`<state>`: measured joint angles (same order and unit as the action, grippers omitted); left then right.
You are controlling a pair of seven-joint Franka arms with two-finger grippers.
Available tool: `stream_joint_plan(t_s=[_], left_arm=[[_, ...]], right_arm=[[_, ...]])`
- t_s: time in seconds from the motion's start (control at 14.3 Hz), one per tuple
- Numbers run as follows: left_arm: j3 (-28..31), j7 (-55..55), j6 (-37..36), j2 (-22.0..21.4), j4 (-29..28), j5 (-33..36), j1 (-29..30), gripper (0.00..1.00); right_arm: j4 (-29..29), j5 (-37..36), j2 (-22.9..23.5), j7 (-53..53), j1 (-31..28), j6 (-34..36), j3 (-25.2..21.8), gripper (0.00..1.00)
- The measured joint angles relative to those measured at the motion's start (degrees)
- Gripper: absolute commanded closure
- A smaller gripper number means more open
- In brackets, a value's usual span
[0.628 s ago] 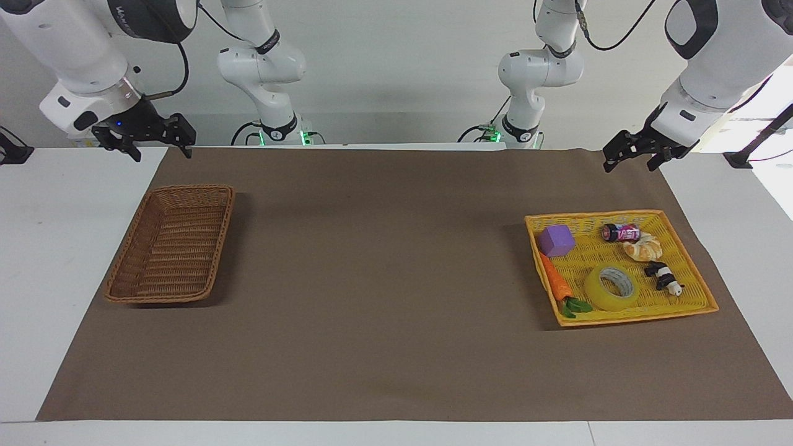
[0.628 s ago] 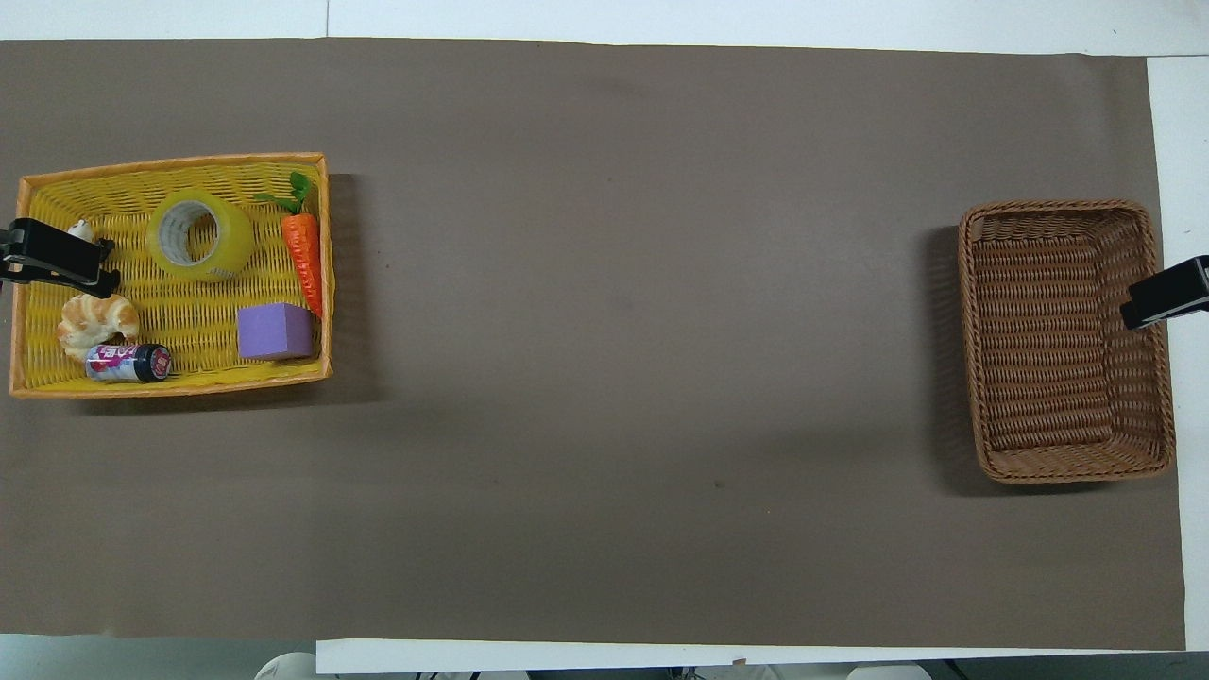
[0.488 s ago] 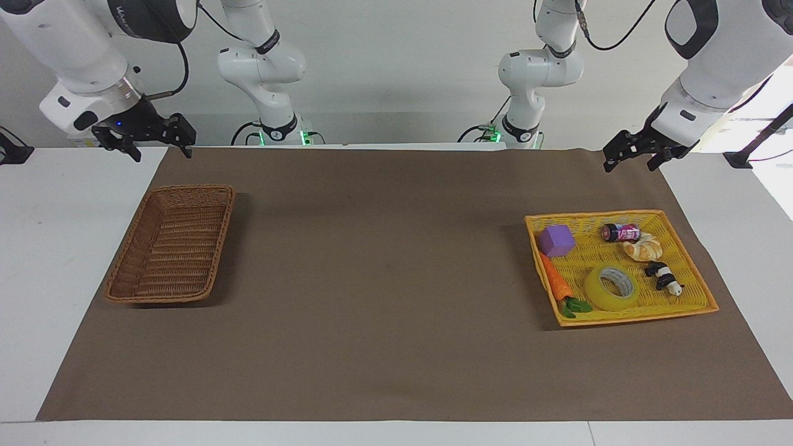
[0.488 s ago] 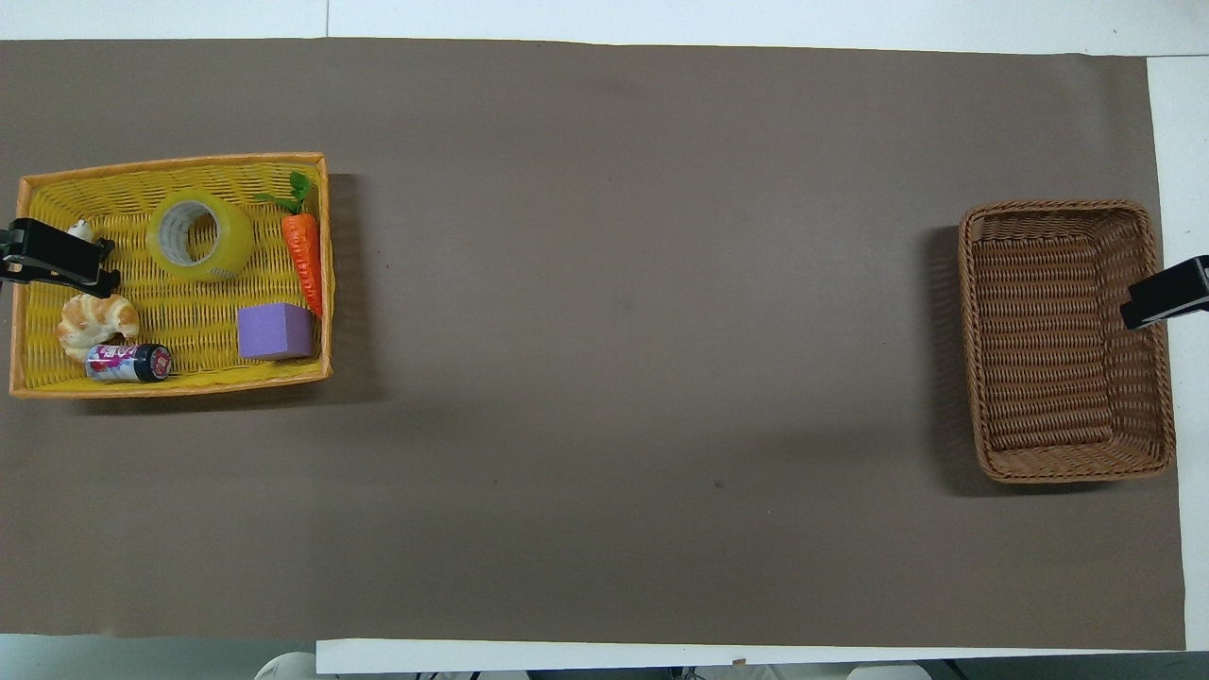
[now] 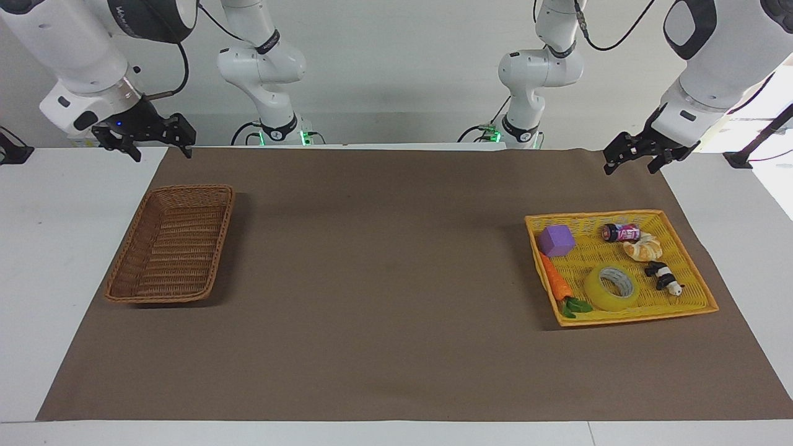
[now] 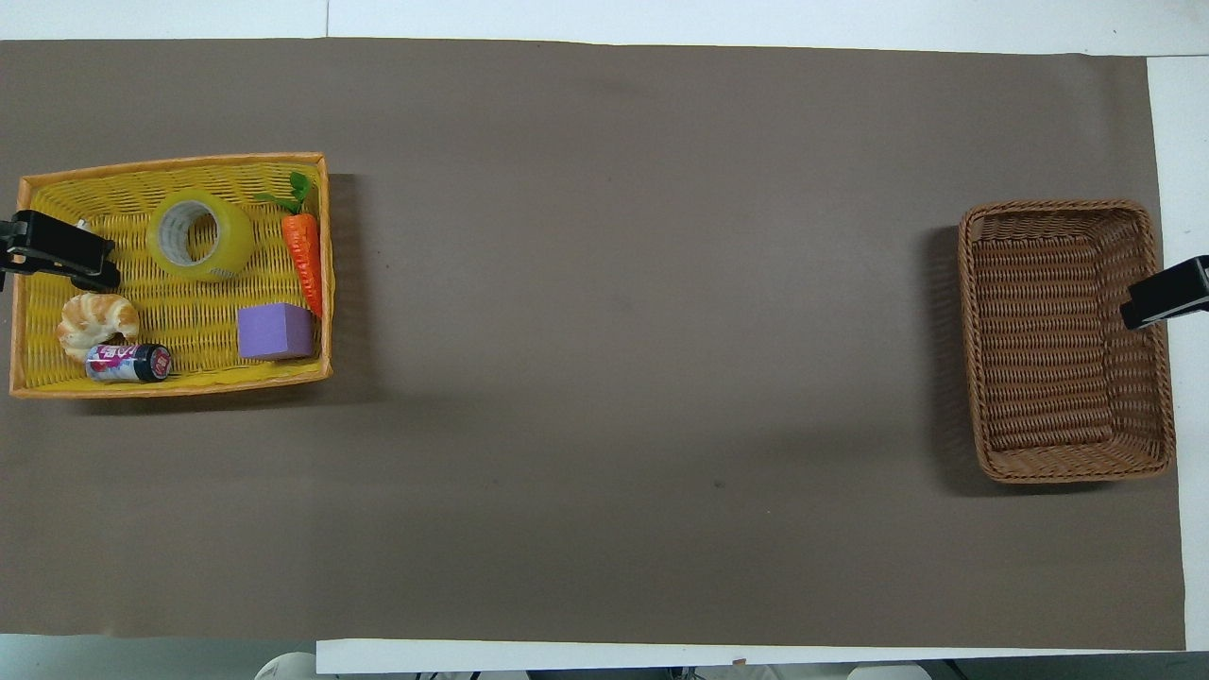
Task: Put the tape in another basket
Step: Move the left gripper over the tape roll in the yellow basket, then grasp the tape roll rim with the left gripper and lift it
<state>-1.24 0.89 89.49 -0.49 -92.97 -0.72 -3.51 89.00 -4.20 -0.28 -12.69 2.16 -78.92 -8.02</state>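
We record the tape (image 5: 610,288), lying flat with its white core upward, in the yellow tray basket (image 5: 687,308) at the left arm's end of the table. Sharing that tray: a toy carrot (image 5: 556,282) just beside the roll, a purple block (image 5: 556,240) nearer to the robots, a small can (image 5: 621,233), a croissant (image 5: 642,248) and a black-and-white figurine (image 5: 664,277) (partly covered by the gripper in the overhead view). The brown wicker basket (image 5: 170,244) sits well apart at the right arm's end, on the brown mat (image 5: 384,279). The left gripper (image 5: 638,162) hangs raised over the yellow tray's outer end, fingers spread, holding nothing; the right gripper (image 5: 158,147) waits likewise by the brown basket's outer edge.
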Motion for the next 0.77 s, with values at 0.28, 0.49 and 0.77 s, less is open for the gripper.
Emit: stream_joint_plan(t_s=[0.28, 0.49, 0.77], left_arm=[[0.24, 0.04, 12.17, 1.52, -8.06, 0.07, 0.47, 0.0], [0.43, -0.04, 21.06, 5.0, -12.62, 0.12, 3.88, 0.03], [0.58, -0.1, 33.47, 6.98, -21.03, 0.12, 6.81, 0.33]], right_arm=[[0.0, 0.0, 0.0, 0.0, 0.0, 0.0, 0.0, 0.0], [0.0, 0.0, 0.0, 0.0, 0.0, 0.0, 0.0, 0.0], [0.0, 0.0, 0.0, 0.0, 0.0, 0.0, 0.0, 0.0]])
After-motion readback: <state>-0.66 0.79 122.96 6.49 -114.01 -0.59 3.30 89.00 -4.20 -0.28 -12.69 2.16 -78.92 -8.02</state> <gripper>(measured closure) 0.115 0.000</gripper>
